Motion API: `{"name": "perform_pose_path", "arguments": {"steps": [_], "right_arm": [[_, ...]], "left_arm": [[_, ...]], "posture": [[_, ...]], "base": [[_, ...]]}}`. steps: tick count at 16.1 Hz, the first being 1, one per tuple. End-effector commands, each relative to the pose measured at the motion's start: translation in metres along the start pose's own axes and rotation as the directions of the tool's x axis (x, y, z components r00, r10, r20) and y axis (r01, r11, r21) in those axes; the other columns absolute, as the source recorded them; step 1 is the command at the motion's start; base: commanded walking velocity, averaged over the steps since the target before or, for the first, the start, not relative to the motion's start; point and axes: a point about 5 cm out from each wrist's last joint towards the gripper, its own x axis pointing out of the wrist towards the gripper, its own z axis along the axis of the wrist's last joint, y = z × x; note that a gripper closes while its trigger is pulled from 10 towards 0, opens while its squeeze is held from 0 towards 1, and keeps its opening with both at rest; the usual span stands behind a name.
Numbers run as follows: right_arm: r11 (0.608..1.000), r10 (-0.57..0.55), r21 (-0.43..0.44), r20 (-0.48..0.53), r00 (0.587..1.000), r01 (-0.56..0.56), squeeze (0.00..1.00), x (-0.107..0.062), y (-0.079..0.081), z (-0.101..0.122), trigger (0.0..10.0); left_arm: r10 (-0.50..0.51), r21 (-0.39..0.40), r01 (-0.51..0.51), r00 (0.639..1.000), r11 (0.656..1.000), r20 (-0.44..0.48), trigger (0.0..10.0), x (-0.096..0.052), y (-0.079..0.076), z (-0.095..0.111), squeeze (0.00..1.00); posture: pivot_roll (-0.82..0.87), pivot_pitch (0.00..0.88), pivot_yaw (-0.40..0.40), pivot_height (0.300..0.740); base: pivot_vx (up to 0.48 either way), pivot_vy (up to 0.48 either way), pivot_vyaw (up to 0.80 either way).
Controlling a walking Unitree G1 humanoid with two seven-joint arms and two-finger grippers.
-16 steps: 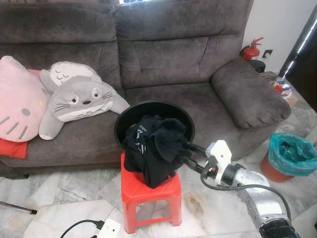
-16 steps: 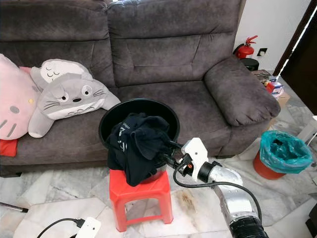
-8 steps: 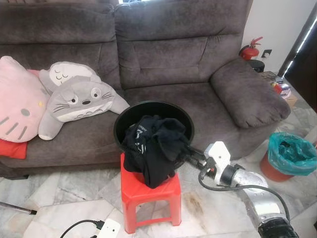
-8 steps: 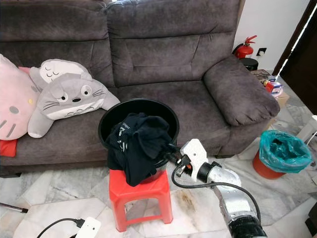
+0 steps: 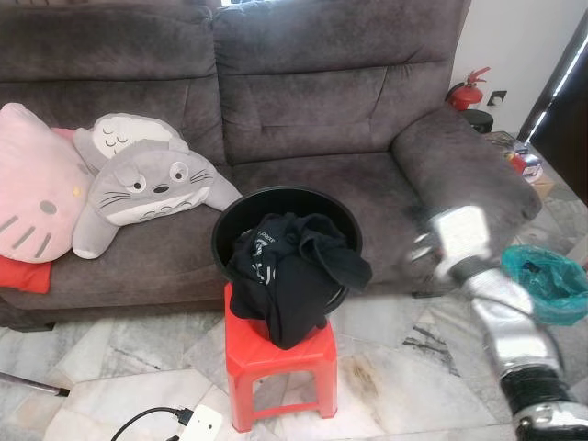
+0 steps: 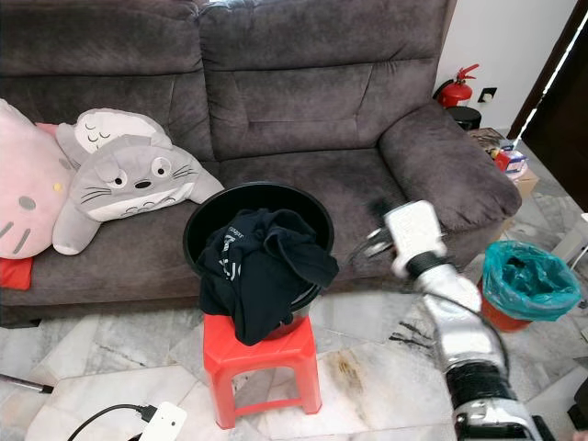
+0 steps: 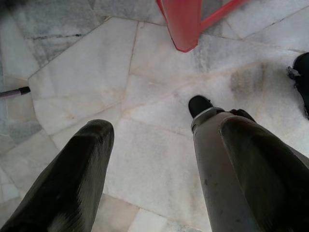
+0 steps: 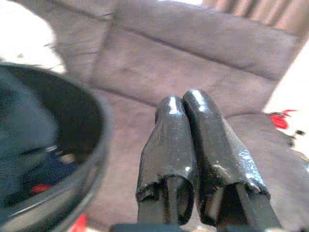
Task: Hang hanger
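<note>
A black round basket (image 5: 230, 220) stands on a red plastic stool (image 5: 276, 354) in front of the sofa. Black clothes (image 5: 289, 276) fill it and spill over its front rim. My right gripper (image 6: 366, 246) is blurred, raised to the right of the basket at about rim height, apart from the clothes. In the right wrist view its fingers (image 8: 169, 125) are pressed together with nothing between them, and the basket rim (image 8: 99, 145) lies beside them. My left gripper (image 7: 159, 130) hangs open over the marble floor near a leg of the stool (image 7: 183, 24).
A grey sofa (image 5: 331, 101) runs behind the stool, with a grey plush toy (image 5: 147, 188) and a pink cushion (image 5: 32, 184) on its left side. A bin with a teal liner (image 5: 551, 280) stands at the right. The white housing of my left gripper hangs over the floor.
My right gripper has pulled back from the clothes at the basket's front and swung up to the right. A fold of black cloth now droops over the rim.
</note>
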Motion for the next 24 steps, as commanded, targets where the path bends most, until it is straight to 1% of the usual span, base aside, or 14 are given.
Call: {"name": "perform_pose_path", "arguments": {"steps": [1,3,4,5,6,9,11,13,15,16,17,20,23,24], "right_arm": [[0.996,-0.093,-0.017,-0.032,0.995,0.093,0.00,0.001,-0.016,0.000,0.0],[0.969,-0.245,0.006,-0.116,0.962,0.248,0.00,-0.005,-0.034,-0.012,0.0],[0.962,-0.259,0.041,-0.155,0.953,0.268,0.00,-0.009,-0.034,-0.021,0.0],[0.975,-0.200,0.065,-0.145,0.969,0.211,0.00,-0.009,-0.023,-0.022,7.3],[0.984,-0.142,0.091,-0.111,0.984,0.153,0.00,-0.008,-0.010,-0.019,10.0],[0.989,0.010,0.150,0.071,0.997,-0.021,0.00,-0.005,0.030,0.012,10.0],[0.990,0.042,0.130,0.114,0.993,-0.057,0.00,-0.007,0.043,0.022,10.0],[0.990,-0.018,0.141,0.140,0.990,-0.002,0.00,-0.015,0.052,0.028,10.0],[0.954,-0.286,0.132,0.117,0.951,0.270,0.00,-0.037,0.037,0.025,10.0],[0.875,-0.467,0.158,0.028,0.884,0.457,0.00,-0.064,0.023,0.008,10.0],[0.848,-0.514,0.140,-0.017,0.857,0.512,0.00,-0.077,0.020,-0.001,10.0],[0.826,-0.525,0.137,-0.169,0.834,0.547,0.00,-0.108,0.027,-0.034,10.0],[0.792,-0.489,0.140,-0.436,0.756,0.594,0.00,-0.138,0.050,-0.092,10.0],[0.788,-0.476,0.143,-0.475,0.740,0.599,0.00,-0.142,0.055,-0.099,10.0]], "left_arm": [[0.007,0.016,-0.007,1.000,1.000,-0.014,10.0,0.000,0.001,-0.004,0.00],[0.007,0.016,-0.006,1.000,1.000,-0.013,10.0,0.000,0.001,-0.004,0.00],[0.005,0.016,-0.005,1.000,1.000,-0.013,10.0,0.000,0.001,-0.003,0.00],[0.005,0.016,-0.004,1.000,1.000,-0.013,10.0,0.000,0.001,-0.003,0.00],[0.004,0.017,-0.004,1.000,1.000,-0.013,10.0,0.000,0.001,-0.003,0.00],[0.006,0.017,-0.006,1.000,1.000,-0.012,10.0,0.000,0.002,-0.003,0.00],[0.001,-0.001,-0.001,1.000,1.000,-0.005,10.0,0.000,0.001,-0.003,0.00],[-0.011,-0.030,0.011,1.000,0.999,0.012,10.0,-0.001,0.000,-0.002,0.00],[-0.004,-0.035,0.005,1.000,0.999,0.015,10.0,-0.001,0.001,-0.002,0.00],[-0.001,-0.036,0.002,1.000,0.999,0.017,10.0,-0.001,0.001,-0.002,0.00],[0.001,-0.037,0.000,1.000,0.999,0.018,10.0,-0.001,0.001,-0.002,0.00],[0.004,-0.035,-0.003,1.000,0.999,0.019,10.0,-0.001,0.002,-0.002,0.00],[0.007,-0.039,-0.007,1.000,0.999,0.016,10.0,-0.001,0.002,-0.002,0.00],[0.009,-0.043,-0.008,1.000,0.999,0.016,10.0,-0.001,0.002,-0.002,0.00]], "posture": [[-0.22,0.008,0.028,0.740],[-0.22,0.006,0.027,0.740],[-0.22,0.006,0.027,0.740],[-0.21,0.004,0.027,0.740],[-0.21,0.006,0.027,0.740],[-0.22,0.007,0.029,0.740],[-0.22,0.007,0.029,0.740],[-0.22,0.005,0.026,0.740],[-0.22,0.005,0.027,0.740],[-0.23,0.005,0.030,0.740],[-0.23,0.006,0.031,0.740],[-0.23,0.006,0.032,0.740],[-0.23,0.005,0.031,0.740],[-0.23,0.005,0.031,0.740]], "base": [[0.000,0.000,0.00],[0.000,0.000,0.00],[0.000,0.000,0.00],[0.000,0.000,0.00],[0.000,0.000,0.00],[0.000,0.000,0.00],[0.000,0.000,0.00],[0.000,0.000,0.00],[0.000,0.000,0.00],[0.000,0.000,0.00],[0.000,0.000,0.00],[0.000,0.000,0.00],[0.000,0.000,0.00],[0.000,0.000,0.00]]}}
